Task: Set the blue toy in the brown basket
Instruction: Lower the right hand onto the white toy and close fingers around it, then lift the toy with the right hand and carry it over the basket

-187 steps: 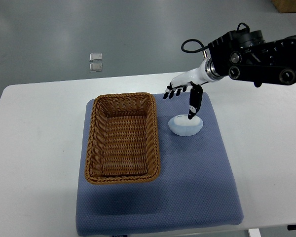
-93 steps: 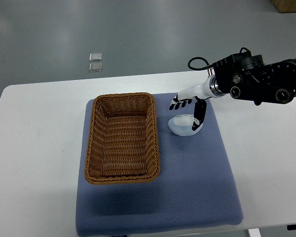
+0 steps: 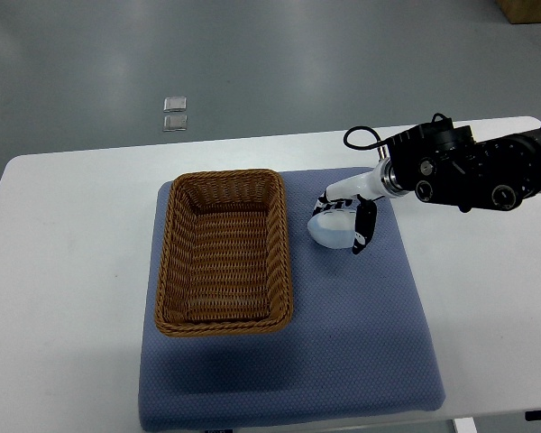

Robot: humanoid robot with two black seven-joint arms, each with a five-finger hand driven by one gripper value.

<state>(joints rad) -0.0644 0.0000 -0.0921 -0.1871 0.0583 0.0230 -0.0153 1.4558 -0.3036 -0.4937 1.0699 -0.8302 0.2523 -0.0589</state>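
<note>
Blue mat (image 3: 361, 334): right robot hand (image 3: 346, 218) clamped around blue toy (image 3: 334, 230), beside brown basket (image 3: 223, 250).

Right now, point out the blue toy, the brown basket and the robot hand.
blue toy (image 3: 332, 232), top view, on its pale lower left side.
brown basket (image 3: 283, 253), top view, on its right rim.
right robot hand (image 3: 347, 215), top view, middle of the hand over the toy.

A white table (image 3: 72, 271) carries everything — its top is plain and rounded at the corners. Directly on it lies a blue mat (image 3: 361, 343), spread flat across the middle.
</note>
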